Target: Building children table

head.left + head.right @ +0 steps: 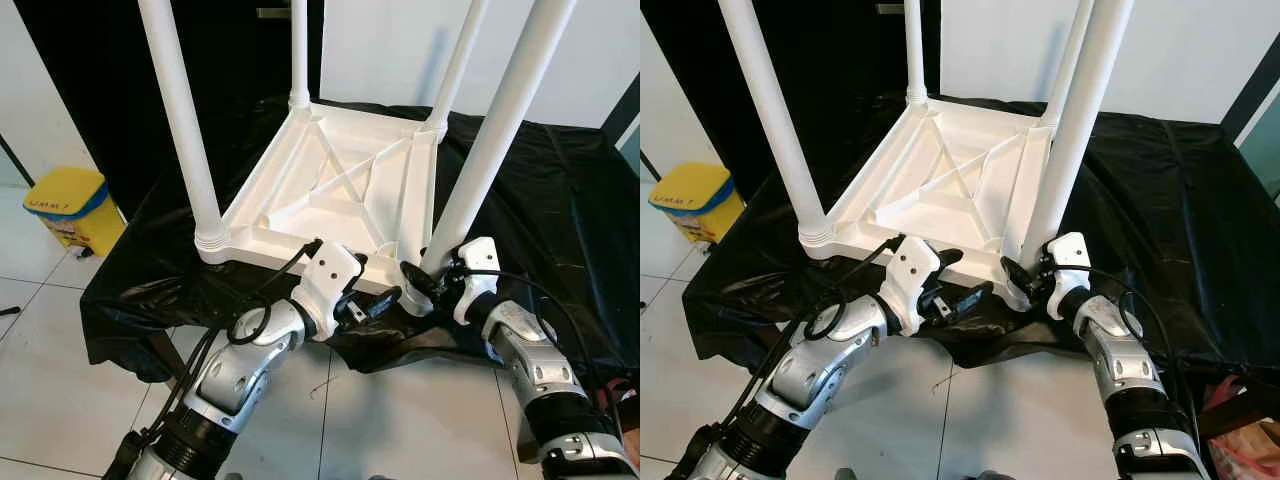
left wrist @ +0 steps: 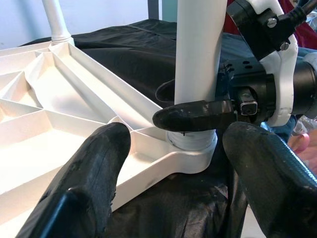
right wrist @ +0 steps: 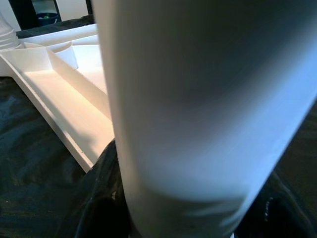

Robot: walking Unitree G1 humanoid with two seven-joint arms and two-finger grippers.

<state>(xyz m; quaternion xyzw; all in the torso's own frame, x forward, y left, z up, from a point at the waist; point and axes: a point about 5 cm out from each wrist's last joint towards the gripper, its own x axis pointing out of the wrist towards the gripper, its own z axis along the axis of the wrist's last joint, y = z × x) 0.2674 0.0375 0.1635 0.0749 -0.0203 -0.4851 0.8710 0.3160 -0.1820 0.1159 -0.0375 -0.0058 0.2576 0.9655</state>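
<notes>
**Last leg at its socket, assembly close to the end**

The white children table point(image 1: 330, 185) lies upside down on a bench covered with a black sheet point(image 1: 540, 200), its ribbed underside facing up. I count four white legs standing up from the four corners: the near left leg point(image 1: 180, 120), the far left leg point(image 1: 299, 50), the far right leg point(image 1: 458, 60) and the near right leg point(image 1: 495, 140).

The right end effector point(image 1: 418, 282) is closed around the base of the near right leg, just at its corner socket. The left end effector point(image 1: 385, 300) is spread wide and holds nothing; it points at the same corner, just beside it.

Three legs look fully seated. The fourth probably needs only its final tightening, and then the table must be turned upright. One yellow bin point(image 1: 72, 208) stands on the floor at the left.
</notes>
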